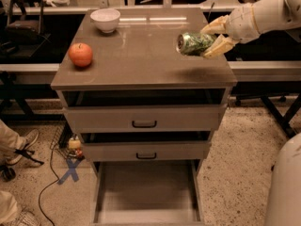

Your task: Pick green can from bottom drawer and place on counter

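Speckled floor [244,145] with a blue tape cross [70,170] and dark cable [43,194], long pale bench [263,70] behind.

End effector [205,43] upper right, fingers [217,46] clamped

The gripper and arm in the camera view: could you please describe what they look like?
The gripper, at upper right above the counter, has two pale yellowish, tapered fingers. Behind them sits a rounded white wrist casing with a thin tan band around it, continuing into a smooth white arm. No cables or markings are visible.
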